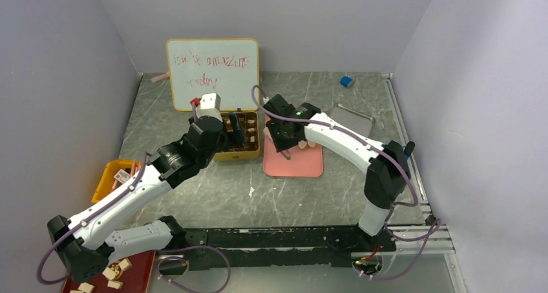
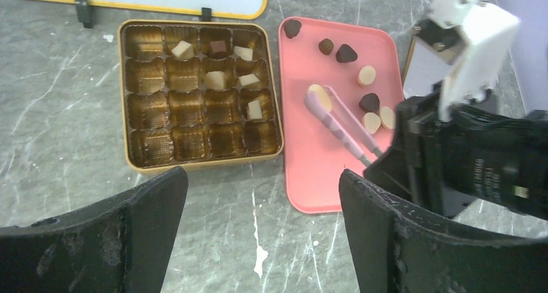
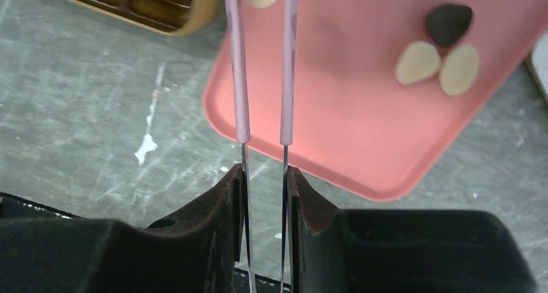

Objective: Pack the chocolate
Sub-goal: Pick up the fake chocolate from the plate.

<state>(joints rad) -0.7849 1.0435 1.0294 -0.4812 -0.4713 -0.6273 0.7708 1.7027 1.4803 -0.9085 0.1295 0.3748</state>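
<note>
Several chocolate pieces, dark brown (image 2: 346, 53) and light tan (image 2: 366, 75), lie on a pink tray (image 2: 316, 176). My right gripper (image 3: 265, 173) is shut on pink-tipped tongs (image 3: 240, 79), whose tips pinch a tan chocolate (image 2: 319, 97) just above the tray's left part. The gold box (image 2: 203, 162) of square cells lies left of the tray. Several pale pieces (image 2: 216, 79) and one dark piece (image 2: 218, 47) sit in its upper cells. My left gripper (image 2: 263, 176) hangs open over bare table, nearer than the box and tray, with nothing between its fingers.
A whiteboard stands upright behind the box. A yellow bin (image 1: 116, 176) sits at the left. A red tray (image 1: 139, 273) of beige chunks is near the left arm's base. A grey metal plate (image 1: 352, 119) and a blue object (image 1: 347, 81) lie at back right.
</note>
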